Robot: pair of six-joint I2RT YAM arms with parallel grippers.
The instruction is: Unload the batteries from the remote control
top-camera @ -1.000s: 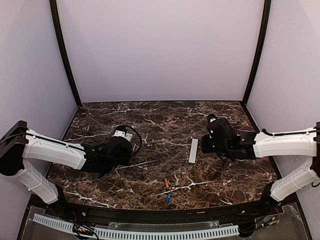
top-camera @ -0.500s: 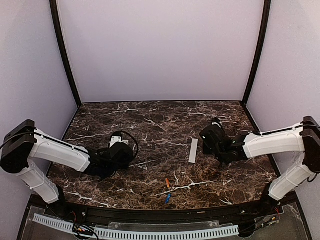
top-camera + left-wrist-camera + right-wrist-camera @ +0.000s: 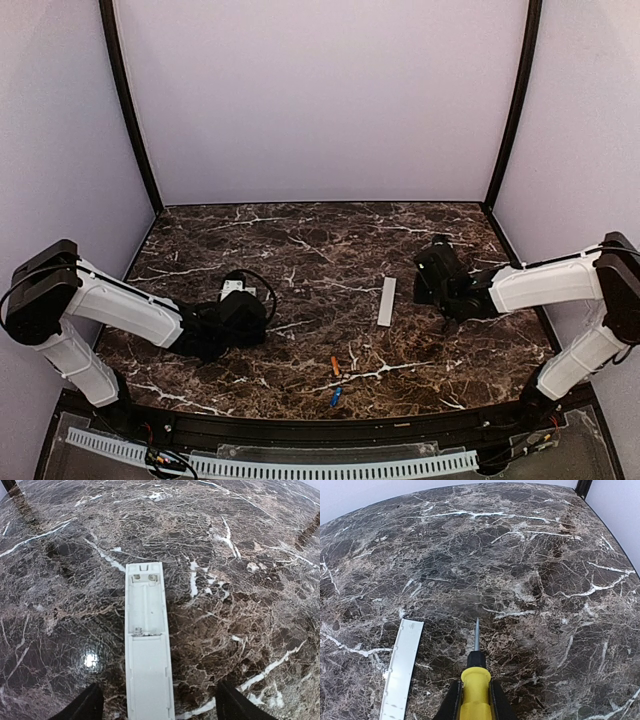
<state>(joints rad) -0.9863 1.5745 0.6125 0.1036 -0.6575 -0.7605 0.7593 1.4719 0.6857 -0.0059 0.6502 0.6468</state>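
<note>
In the left wrist view the white remote control [image 3: 147, 645] lies flat on the marble with its back up. Its battery compartment is uncovered and holds nothing. My left gripper [image 3: 157, 706] is open, with a finger on either side of the remote and a gap at each. From above, that gripper [image 3: 238, 312] hides the remote. The orange battery [image 3: 334, 365] and the blue battery [image 3: 336, 396] lie near the front edge. The white back cover [image 3: 386, 301] lies mid-table. My right gripper [image 3: 474, 695] is shut on a yellow-handled screwdriver [image 3: 476, 680], just right of the cover [image 3: 400, 672].
The dark marble table [image 3: 330, 240] is closed in by lilac walls with black corner posts [image 3: 510, 110]. Both arms reach in low from the sides. The screwdriver's tip [image 3: 476, 632] points toward the back of the table.
My left gripper has opened and let go of the remote, which now lies on the table. The left arm sank slightly toward the front edge. The right arm shifted a little with the screwdriver.
</note>
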